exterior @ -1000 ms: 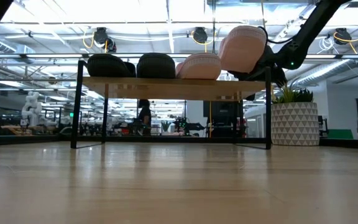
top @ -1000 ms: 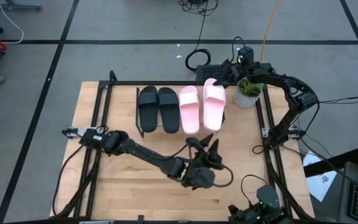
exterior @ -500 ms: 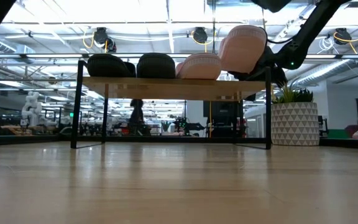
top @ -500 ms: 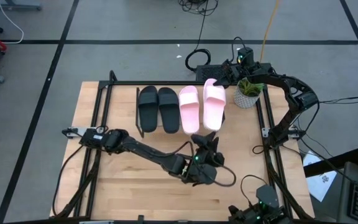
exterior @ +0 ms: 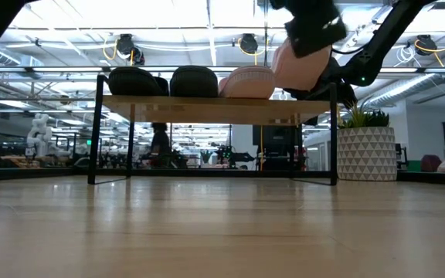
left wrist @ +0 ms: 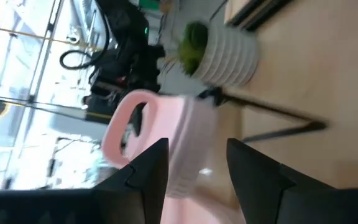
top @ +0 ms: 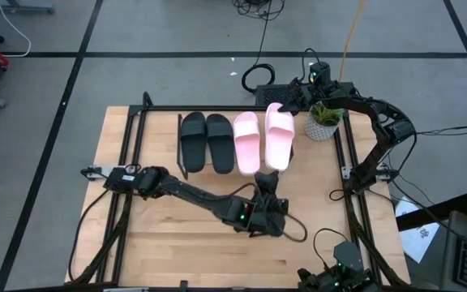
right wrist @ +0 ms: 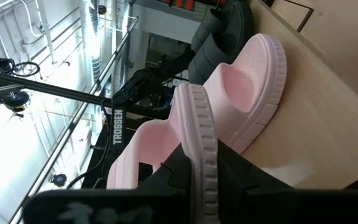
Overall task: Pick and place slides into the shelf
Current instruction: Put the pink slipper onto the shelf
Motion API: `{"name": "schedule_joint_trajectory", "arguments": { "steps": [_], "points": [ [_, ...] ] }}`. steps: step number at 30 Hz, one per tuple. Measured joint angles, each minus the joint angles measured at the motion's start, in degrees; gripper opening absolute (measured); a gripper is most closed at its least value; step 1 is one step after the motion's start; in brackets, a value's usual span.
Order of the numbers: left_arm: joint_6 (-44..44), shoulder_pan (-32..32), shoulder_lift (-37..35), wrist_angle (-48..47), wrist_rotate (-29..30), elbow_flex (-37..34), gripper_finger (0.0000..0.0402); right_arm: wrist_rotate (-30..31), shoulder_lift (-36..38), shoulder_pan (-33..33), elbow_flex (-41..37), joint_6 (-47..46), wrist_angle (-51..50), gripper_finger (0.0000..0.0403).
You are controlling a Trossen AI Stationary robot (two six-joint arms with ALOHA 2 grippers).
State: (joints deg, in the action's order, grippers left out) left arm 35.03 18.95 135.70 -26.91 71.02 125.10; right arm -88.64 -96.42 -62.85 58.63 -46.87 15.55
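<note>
From the high view, four slides sit in a row on the shelf (top: 186, 173) at the far side of the worktop (top: 169, 235): the black pair (top: 205, 141) on the left, then one pink slide (top: 246, 142) lying flat, then the second pink slide (top: 280, 135) at the right end. The right end effector (top: 293, 96) reaches in from behind the shelf, beside a potted plant (top: 324, 119), and meets that last slide at its far end. The left end effector (top: 270, 182) hovers over the worktop just in front of the same slide, pointing toward it — probably ready to steady or nudge it square.

The low view shows the shelf (exterior: 215, 106) on its thin legs with three slides resting level and the last pink slide (exterior: 300, 66) tipped up above its neighbour, so it is not yet seated. The dark left arm hangs in front of it here.

In the left wrist view, the left end effector (left wrist: 197, 171) stands fairly wide with nothing between its fingers, the tilted pink slide (left wrist: 160, 143) straight ahead.

In the right wrist view, the right end effector (right wrist: 194, 168) is clamped narrow on the slide's sole edge (right wrist: 197, 130) — a grip on the rim lets the slide be lowered flat beside its mate (right wrist: 247, 93).
</note>
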Motion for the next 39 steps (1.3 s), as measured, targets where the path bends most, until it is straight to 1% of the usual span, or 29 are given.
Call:
{"name": "schedule_joint_trajectory", "arguments": {
  "steps": [2,4,8,12,15,24,28,31,34,36,39],
  "points": [
    [2.5,-0.8,0.0,0.0,1.6,0.0,0.0168,0.0,0.0,0.0,0.0,0.0,0.0,0.0027],
    [2.8,-1.2,0.0,0.2,1.8,0.0,0.0168,0.1,0.0,0.0,0.0,0.0,0.0,0.0027],
    [2.6,-1.6,0.0,0.0,0.8,0.0,0.0168,0.1,0.0,0.0,0.0,0.0,0.0,0.0027],
    [2.4,-1.7,0.0,0.0,-1.8,0.0,0.0168,0.0,0.0,0.0,0.0,0.0,0.0,0.0027],
    [3.7,-1.9,0.0,-0.1,-1.2,0.0,0.0168,0.1,0.0,0.1,0.0,0.0,0.0,0.0027],
    [3.6,-4.0,0.0,-0.1,-1.1,0.0,0.0168,0.1,0.0,2.2,0.0,-0.1,0.0,0.0027],
    [3.7,-4.5,0.0,-0.3,-2.4,0.0,0.0166,0.1,0.0,2.4,0.0,-0.1,0.0,0.0027],
    [3.7,-4.5,0.0,-1.6,-5.1,0.0,0.0143,-0.1,0.0,2.3,0.0,-0.1,0.0,0.0027],
    [2.6,-4.5,0.0,-3.1,-8.7,0.0,0.0090,-0.3,0.0,2.3,0.0,-0.1,-0.1,0.0027],
    [1.3,-4.5,0.0,-4.3,-9.2,0.0,0.0051,-0.2,0.0,2.2,-0.1,-0.1,-0.2,0.0027],
    [-2.2,-4.7,0.0,-5.5,-9.8,0.0,0.0051,-0.2,0.0,2.3,-0.1,-0.1,-0.2,0.0027]
  ]
}}
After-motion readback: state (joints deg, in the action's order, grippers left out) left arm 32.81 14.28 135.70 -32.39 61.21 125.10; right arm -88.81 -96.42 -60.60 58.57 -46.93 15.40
